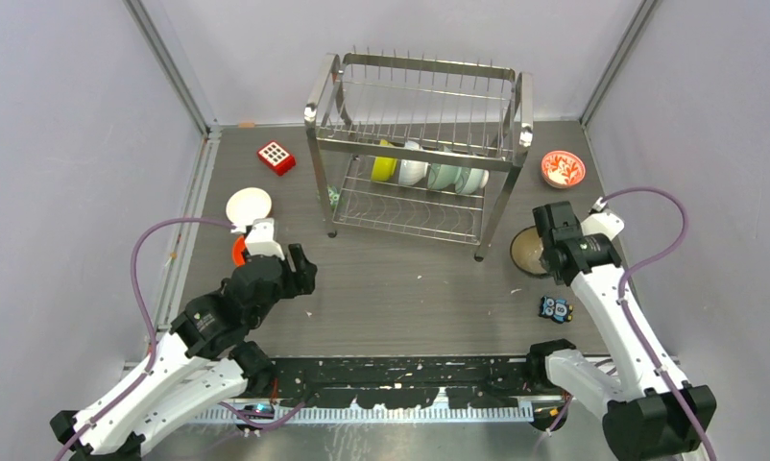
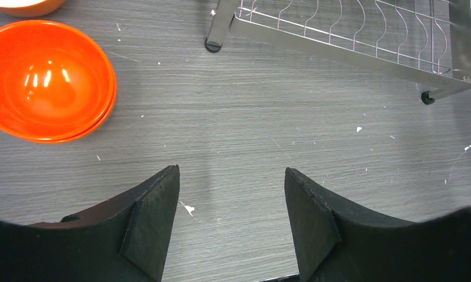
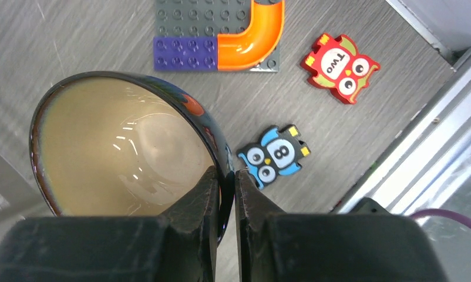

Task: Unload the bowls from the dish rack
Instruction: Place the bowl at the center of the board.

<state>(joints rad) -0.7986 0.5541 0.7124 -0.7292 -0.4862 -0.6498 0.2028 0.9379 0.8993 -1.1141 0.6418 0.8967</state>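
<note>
**Item in hand.** The dark bowl (image 3: 127,153), glazed cream inside and dark blue outside, sits off the right front leg of the dish rack (image 1: 410,152), out of the rack and low over the table (image 1: 410,288). Whether its base rests on the wood cannot be told.

**Handling.** Judged rigid, glazed and slick, likely ceramic or hard plastic. It would chip or skid if dropped. The rim is the only sensible hold, one finger inside and one outside. A single-point rim grip lets the bowl swing, so it should be set down level.

**Jaws.** The right gripper (image 3: 226,182) is pinching that rim, its fingers nearly together with only the wall between them. The left gripper (image 2: 232,182) stands spread and empty over bare table, with the orange bowl (image 2: 48,79) just beside it on the left.

**Remaining load.** On the lower tier stand a lime-yellow bowl (image 1: 385,168), a white bowl (image 1: 413,171) and two pale teal bowls (image 1: 445,175), all on edge. Already out are a white bowl (image 1: 249,205) to the left and a red-and-white patterned bowl (image 1: 563,168) to the right.

**View differences.** Only the right wrist view shows the pinch itself, plus a red owl toy (image 3: 337,67) and a brick plate (image 3: 218,35). The blue owl toy (image 3: 274,155) shows overhead too. Only the overhead view shows the rack's contents. The left wrist view alone confirms that nothing lies between the left fingers.
</note>
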